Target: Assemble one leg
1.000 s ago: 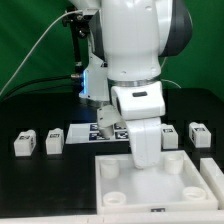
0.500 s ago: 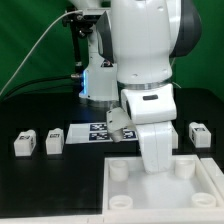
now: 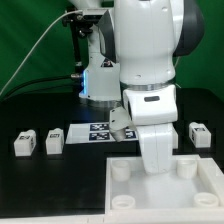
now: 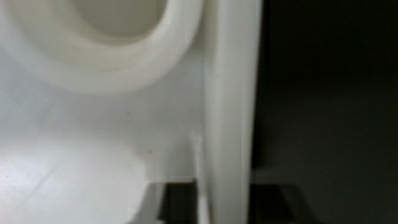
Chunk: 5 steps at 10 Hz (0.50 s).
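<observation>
Four of these in the exterior view, all the same: small stubby white blocks with a black-and-white square tag on the face toward the camera. On the exterior view's left, leg one [image 3: 22, 144] and leg two [image 3: 54, 142] sit side by side, close but apart. Well off on the exterior view's right sits leg three [image 3: 199, 134], with leg four mostly hidden behind the arm. All rest on the black table [image 3: 40, 175].
</observation>
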Available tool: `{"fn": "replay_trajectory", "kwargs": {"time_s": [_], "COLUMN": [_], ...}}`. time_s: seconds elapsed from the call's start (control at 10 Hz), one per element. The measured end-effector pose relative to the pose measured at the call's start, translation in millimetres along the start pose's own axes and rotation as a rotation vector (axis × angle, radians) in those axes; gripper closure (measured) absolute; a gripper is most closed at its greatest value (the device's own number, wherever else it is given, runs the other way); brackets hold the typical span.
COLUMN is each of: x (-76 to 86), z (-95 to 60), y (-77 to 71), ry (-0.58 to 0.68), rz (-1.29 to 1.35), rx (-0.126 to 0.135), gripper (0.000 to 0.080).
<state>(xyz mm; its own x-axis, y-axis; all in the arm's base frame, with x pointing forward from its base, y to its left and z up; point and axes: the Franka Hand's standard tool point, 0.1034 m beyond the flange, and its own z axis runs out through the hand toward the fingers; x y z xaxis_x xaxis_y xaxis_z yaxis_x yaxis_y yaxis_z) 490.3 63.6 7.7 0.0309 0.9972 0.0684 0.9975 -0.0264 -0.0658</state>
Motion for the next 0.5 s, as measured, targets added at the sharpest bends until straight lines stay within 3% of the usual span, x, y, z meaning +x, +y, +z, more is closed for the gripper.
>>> {"fn": "replay_trajectory", "kwargs": {"time_s": [0.2, 0.3, 0.4, 0.5], "x": [-0.6, -0.9, -1.2, -1.4], "z": [0.1, 0.1, 0.2, 0.2], "y": [0.0, 0.0, 0.0, 0.0], "ry": [0.0, 0.0, 0.0, 0.0], "rz": [0.001, 0.002, 0.002, 0.003], "rx": [0.0, 0.0, 0.0, 0.0], "gripper": [0.0383, 0.025, 0.025, 0.0171]}}
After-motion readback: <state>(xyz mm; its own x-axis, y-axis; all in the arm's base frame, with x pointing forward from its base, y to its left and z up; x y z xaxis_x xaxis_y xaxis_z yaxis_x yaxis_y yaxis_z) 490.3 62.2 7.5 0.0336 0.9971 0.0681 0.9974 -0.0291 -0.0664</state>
